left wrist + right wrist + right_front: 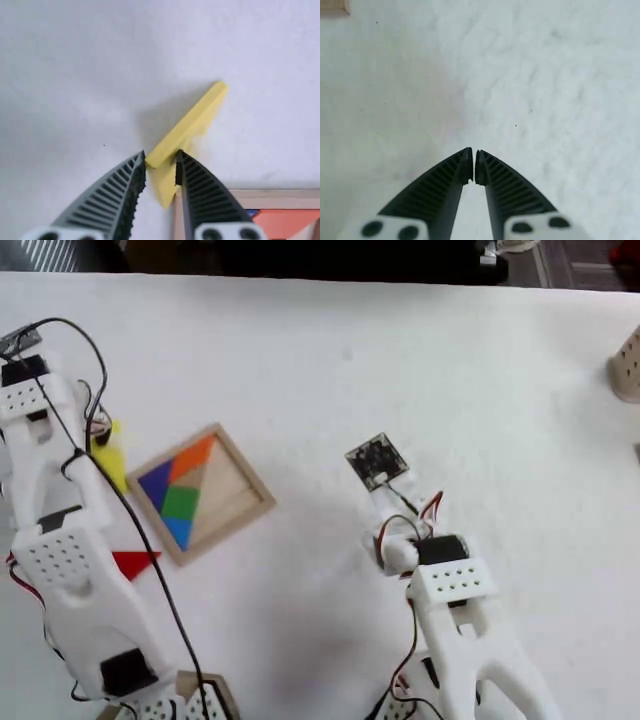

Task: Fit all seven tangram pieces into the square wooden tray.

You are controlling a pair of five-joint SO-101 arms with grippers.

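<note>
Open table (pixel 330 370) is noted from the tray's (pixel 247 466) 12 to 3 o'clock. The left claw (pixel 161 156) is clamped on a tilted yellow piece (pixel 192 122) at the tray's 9 o'clock. The right claw (pixel 473 165) is closed and empty, over bare table at 3 o'clock. A blue piece (pixel 157 483), an orange piece (pixel 195 458) and a green piece (pixel 180 502) are seated in the tray. A red piece (pixel 135 562) lies at 7 o'clock.

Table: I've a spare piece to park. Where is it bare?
Bare: the table between tray and right arm, and beyond both to the far edge. Crowded: beside the tray, where the left gripper holds the yellow piece near the red piece.
</note>
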